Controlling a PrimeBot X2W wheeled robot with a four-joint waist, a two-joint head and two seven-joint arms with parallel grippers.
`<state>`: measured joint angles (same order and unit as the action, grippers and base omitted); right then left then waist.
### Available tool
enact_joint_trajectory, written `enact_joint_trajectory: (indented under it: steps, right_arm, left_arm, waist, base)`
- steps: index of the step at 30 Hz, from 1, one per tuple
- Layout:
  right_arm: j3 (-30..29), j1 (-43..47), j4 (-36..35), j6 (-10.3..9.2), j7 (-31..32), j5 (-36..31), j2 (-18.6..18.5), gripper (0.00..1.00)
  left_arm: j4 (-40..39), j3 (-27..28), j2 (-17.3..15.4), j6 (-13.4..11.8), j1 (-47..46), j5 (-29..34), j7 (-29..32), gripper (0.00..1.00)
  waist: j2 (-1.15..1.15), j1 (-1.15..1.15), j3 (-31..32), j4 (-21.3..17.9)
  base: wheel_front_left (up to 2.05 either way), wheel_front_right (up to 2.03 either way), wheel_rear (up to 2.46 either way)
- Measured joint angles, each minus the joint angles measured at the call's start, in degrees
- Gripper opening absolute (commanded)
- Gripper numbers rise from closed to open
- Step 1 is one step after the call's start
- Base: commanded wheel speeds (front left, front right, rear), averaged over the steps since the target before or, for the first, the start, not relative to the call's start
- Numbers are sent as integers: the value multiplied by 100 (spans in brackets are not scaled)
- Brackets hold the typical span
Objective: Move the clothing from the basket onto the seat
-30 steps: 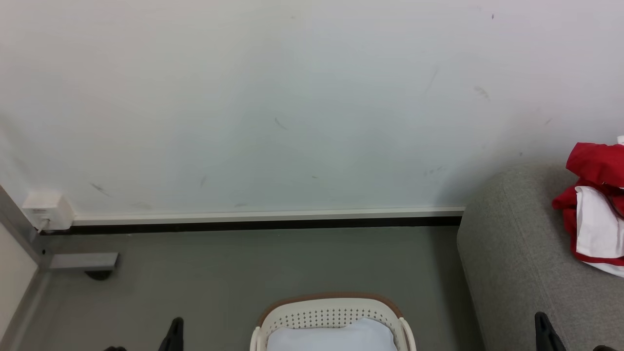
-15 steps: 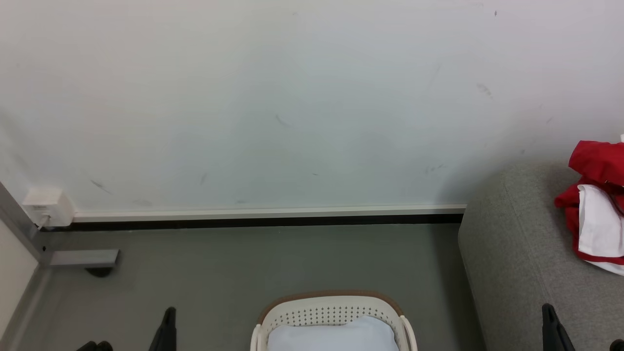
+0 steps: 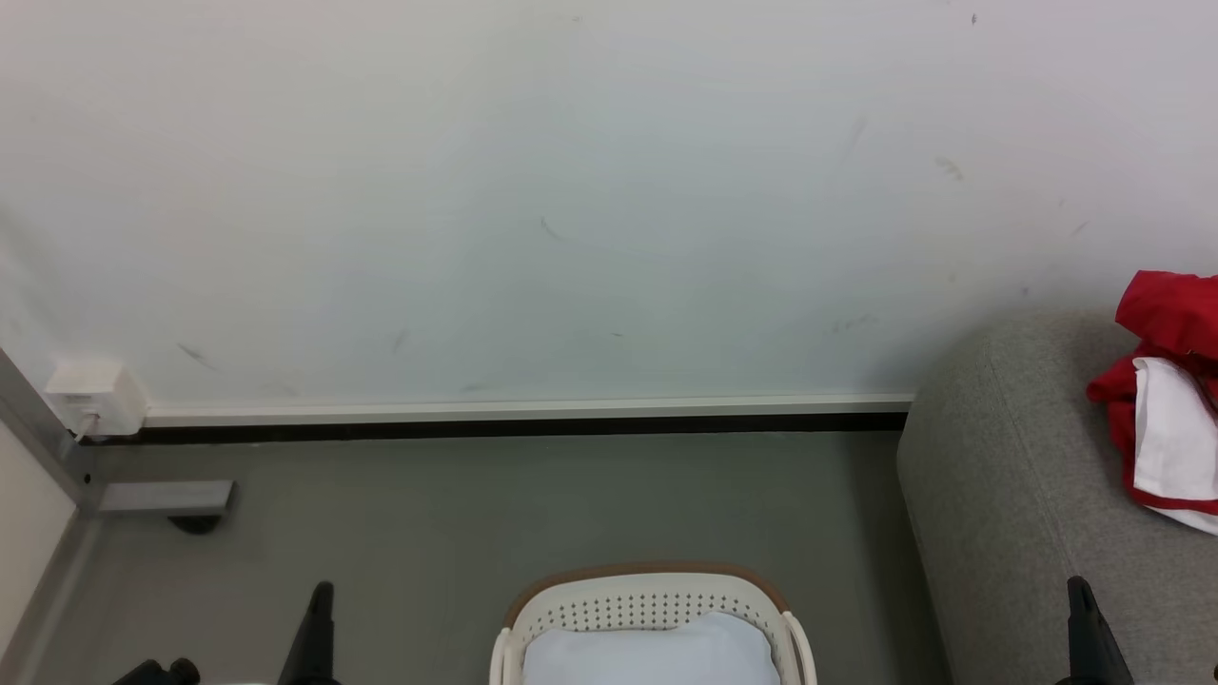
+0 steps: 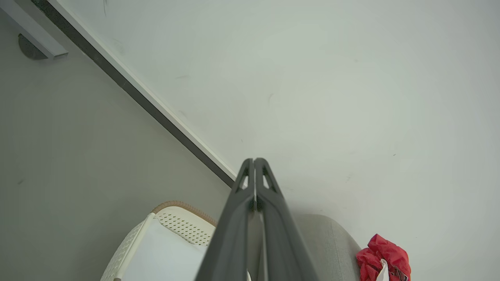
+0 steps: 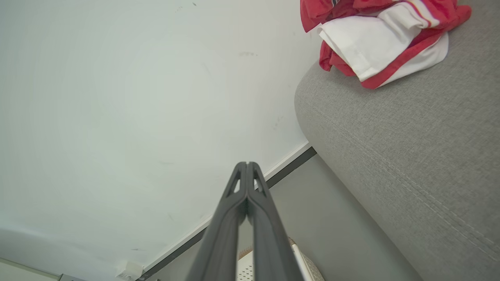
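Grey floor (image 3: 533, 504) meets a scuffed white wall (image 3: 571, 190), a dark skirting (image 3: 523, 430) between. We see the clothing (image 3: 1166, 314) on the seat (image 3: 999, 514) at the right edge; the basket (image 3: 647, 604), bottom centre, holds a pale pad (image 3: 647, 656). Our left gripper (image 4: 254, 160) and right gripper (image 5: 247, 164) are pressed closed, empty.

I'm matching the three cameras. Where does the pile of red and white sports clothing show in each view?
Head view: red and white sports clothing at the right edge, on the light grey fabric sofa.
Left wrist view: clothing in the bottom right corner.
Right wrist view: clothing at the top right.
Shared landmark: the sofa beneath it.
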<state>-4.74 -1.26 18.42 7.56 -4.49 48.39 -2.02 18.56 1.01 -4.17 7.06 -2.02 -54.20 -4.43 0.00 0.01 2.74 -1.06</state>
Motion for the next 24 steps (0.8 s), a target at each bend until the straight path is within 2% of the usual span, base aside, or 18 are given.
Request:
enact_joint_trajectory:
  steps: [24]
  right_arm:
    - [-73,-213,-168,0,412,1625,-14,0]
  left_arm:
    - [-156,204,47,4,-149,-1397,406,0]
  waist:
    - [0,0,-84,31]
  base:
    - [0,0,0]
